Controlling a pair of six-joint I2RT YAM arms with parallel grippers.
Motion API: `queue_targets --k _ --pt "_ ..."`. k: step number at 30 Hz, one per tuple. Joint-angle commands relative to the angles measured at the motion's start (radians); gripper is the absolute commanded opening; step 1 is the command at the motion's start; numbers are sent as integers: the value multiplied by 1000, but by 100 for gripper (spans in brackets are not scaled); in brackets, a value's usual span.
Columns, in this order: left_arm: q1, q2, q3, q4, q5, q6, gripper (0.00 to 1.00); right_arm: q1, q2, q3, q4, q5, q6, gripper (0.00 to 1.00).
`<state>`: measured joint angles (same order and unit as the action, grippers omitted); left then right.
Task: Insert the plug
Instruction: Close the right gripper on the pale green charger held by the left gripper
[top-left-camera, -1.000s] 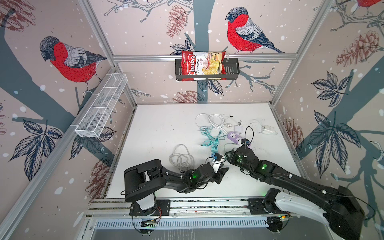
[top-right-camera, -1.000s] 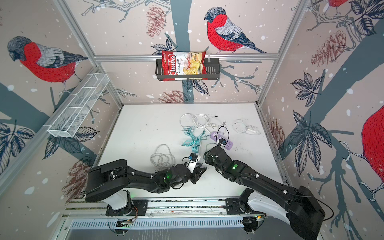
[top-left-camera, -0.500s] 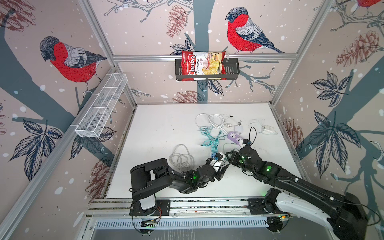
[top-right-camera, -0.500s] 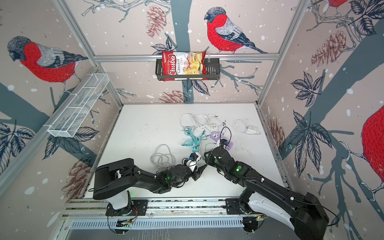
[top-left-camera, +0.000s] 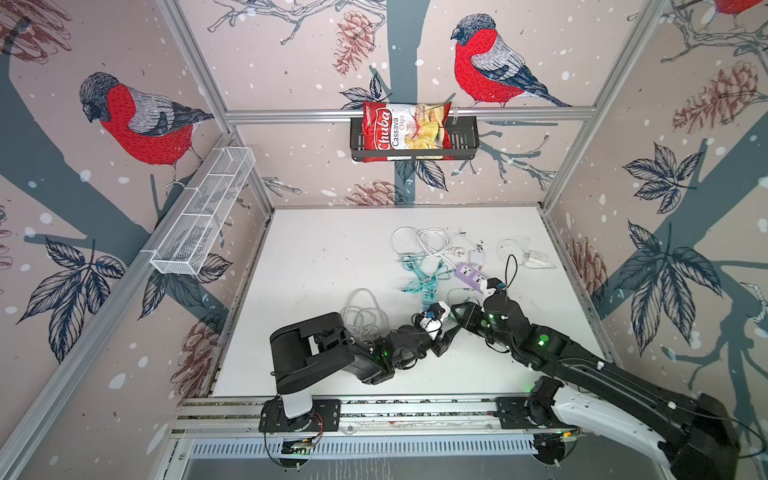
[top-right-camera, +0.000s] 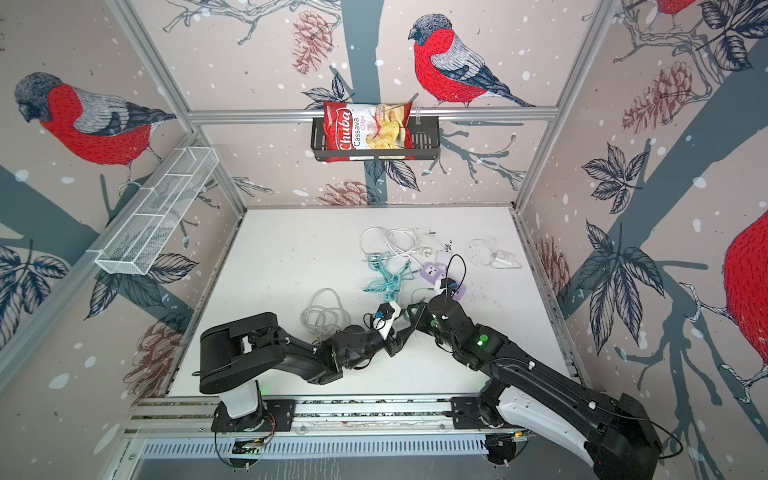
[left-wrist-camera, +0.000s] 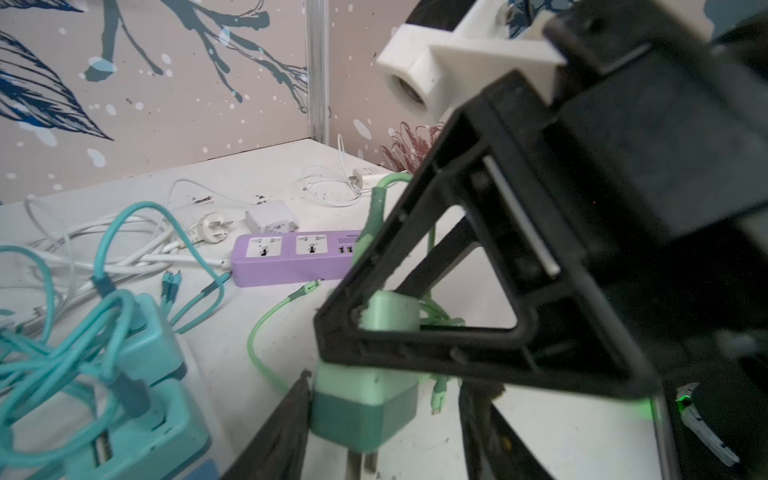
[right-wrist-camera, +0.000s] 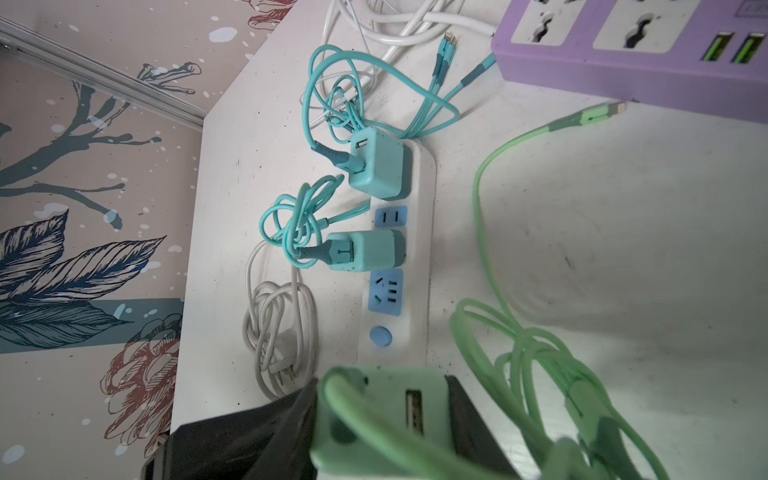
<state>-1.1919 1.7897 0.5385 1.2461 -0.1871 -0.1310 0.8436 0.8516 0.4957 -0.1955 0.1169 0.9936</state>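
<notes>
Your right gripper (right-wrist-camera: 380, 397) is closed on the green charger (right-wrist-camera: 374, 419). In the right wrist view its two black fingers press on both sides of the charger body. Your left gripper (left-wrist-camera: 386, 382) is open. In the left wrist view its fingers stand on the two sides of the same charger (left-wrist-camera: 365, 403), and one of them has a clear gap to it. The metal prongs (left-wrist-camera: 360, 463) come out from the darker green end of the charger.

In both top views the two grippers meet tip to tip over the front middle of the bench (top-left-camera: 332, 270), the left gripper (top-left-camera: 445, 334) just beside the right gripper (top-left-camera: 457, 312).

The charger is not in any socket. It is near the button end of the white power strip (right-wrist-camera: 420, 249). This strip carries two teal chargers (right-wrist-camera: 376, 166), and between and beside them two blue sockets (right-wrist-camera: 390, 217) are free. The purple power strip (right-wrist-camera: 623, 58) lies further back, with both of its sockets free. The green cable (right-wrist-camera: 482, 208) of the charger lies loose on the bench, and one end is close to the purple strip.
</notes>
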Motion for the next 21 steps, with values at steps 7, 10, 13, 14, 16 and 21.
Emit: queue_targets --k 7,10,13,14,16,21 --pt "12 15 23 92 97 24 50 1 -23 -3 35 -37 -3 18" --pt "15 16 44 67 122 33 49 4 -26 -3 42 -42 -1 18" --pt "16 19 48 75 130 33 48 6 -31 -2 46 -47 -4 18" --pt "18 20 50 74 138 31 48 6 -35 -2 47 -50 -2 18" --pt "21 28 59 69 149 29 48 8 -46 -6 55 -53 0 18" --pt "31 43 62 90 202 11 39 8 -66 -6 52 -55 -1 18"
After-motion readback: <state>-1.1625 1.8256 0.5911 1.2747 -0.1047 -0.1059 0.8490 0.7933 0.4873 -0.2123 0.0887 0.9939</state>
